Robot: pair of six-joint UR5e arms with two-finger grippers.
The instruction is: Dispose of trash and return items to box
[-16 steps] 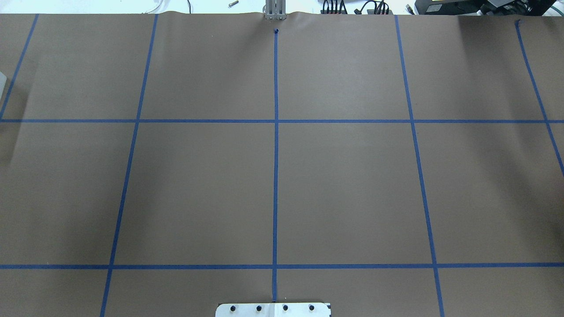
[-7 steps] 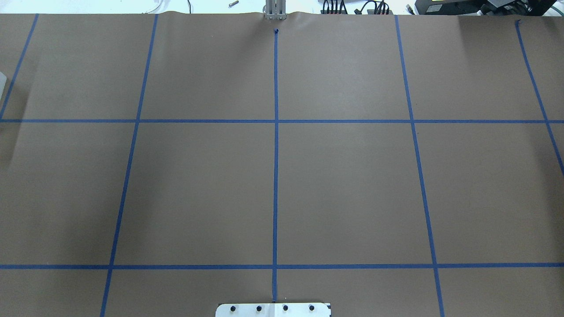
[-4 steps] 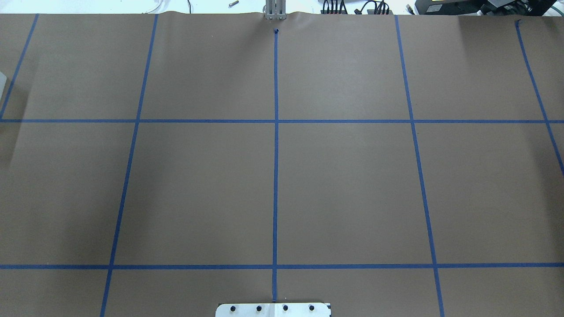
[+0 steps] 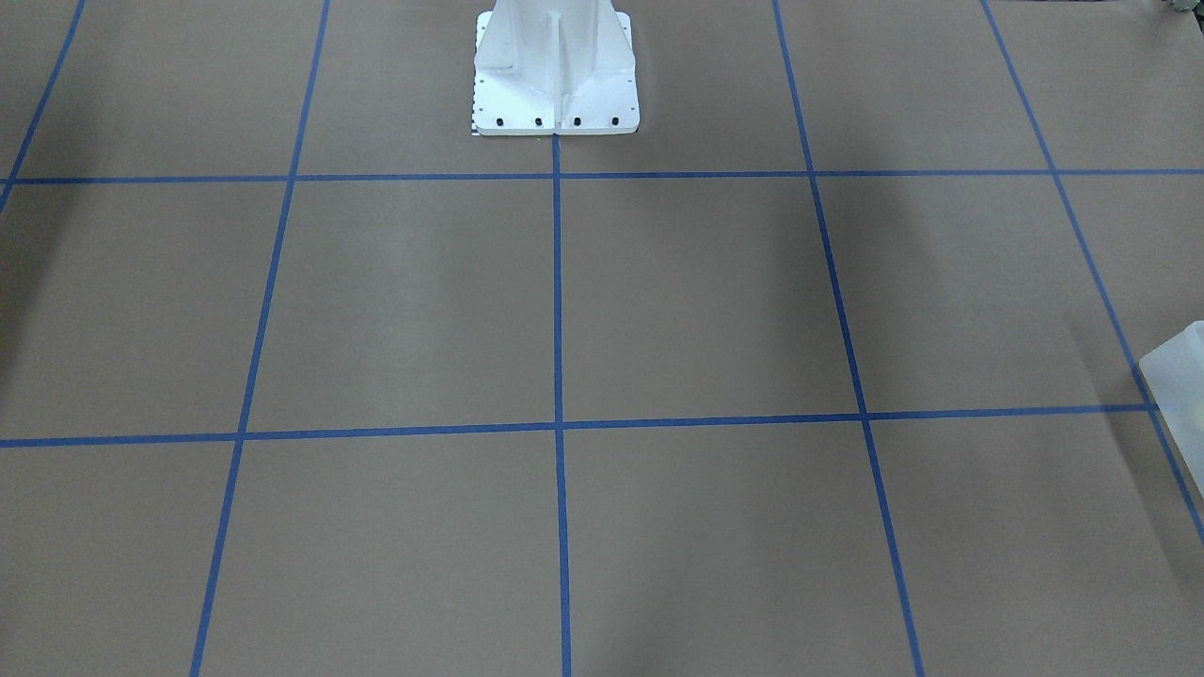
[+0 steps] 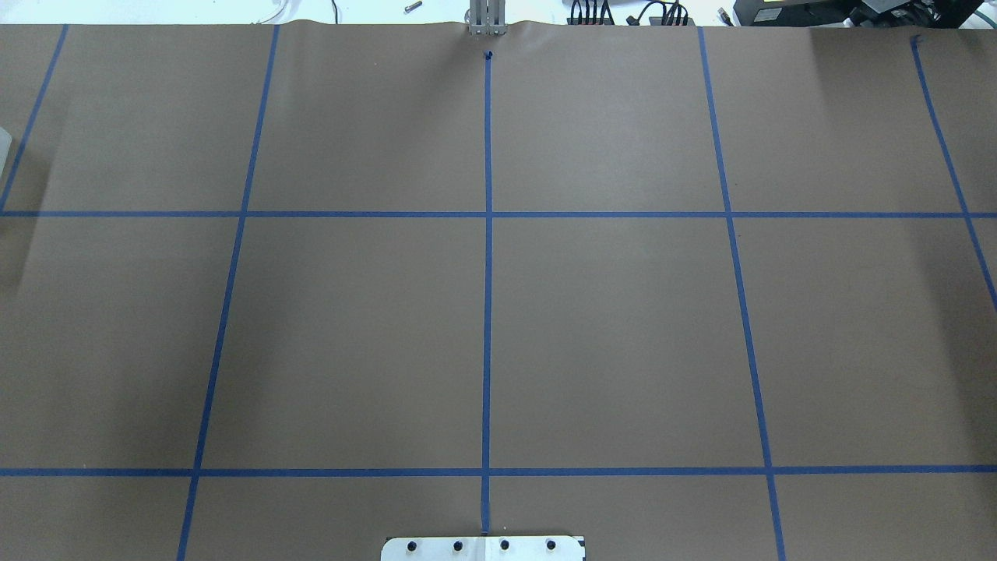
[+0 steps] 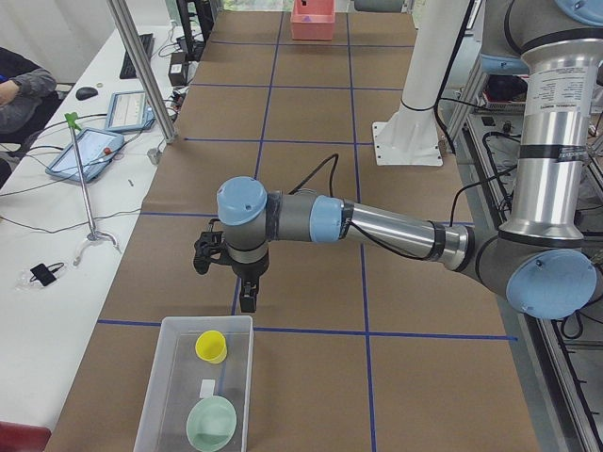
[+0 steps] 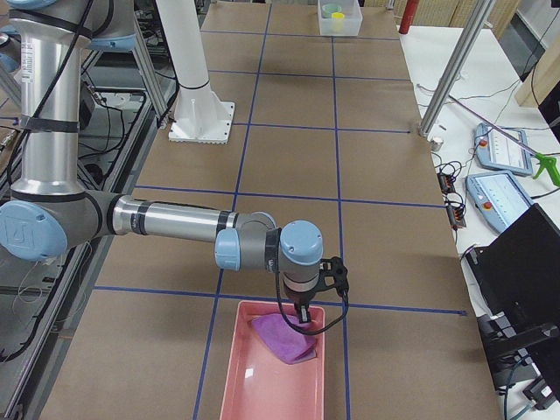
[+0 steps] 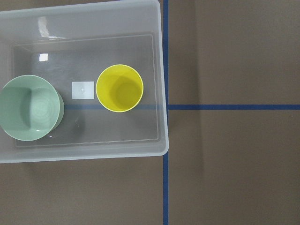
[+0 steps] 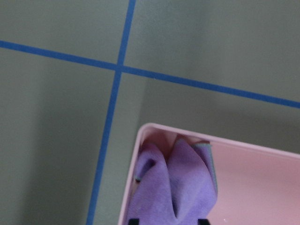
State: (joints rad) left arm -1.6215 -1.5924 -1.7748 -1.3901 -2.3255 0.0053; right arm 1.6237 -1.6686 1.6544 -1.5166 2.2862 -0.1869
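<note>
The translucent white box [image 8: 161,70] holds the yellow cup [image 8: 119,88] and the mint-green bowl [image 8: 30,108], both upright, with a small white label [image 8: 83,90] between them. In the exterior left view the box [image 6: 155,395] sits at the table's near end, and my left gripper [image 6: 247,301] hangs just beyond its far edge; I cannot tell whether it is open or shut. My right gripper [image 9: 168,220] is open, its fingertips apart above a purple cloth [image 9: 178,183] that lies in a pink tray [image 9: 253,164]. It also shows in the exterior right view [image 7: 302,317].
The white robot base [image 4: 555,85] stands at the table's rear middle. The brown paper table [image 5: 607,335] carries blue tape grid lines. A box corner [image 4: 1176,376] shows at the front view's right edge. Tablets [image 6: 89,151] and cables lie on a side bench.
</note>
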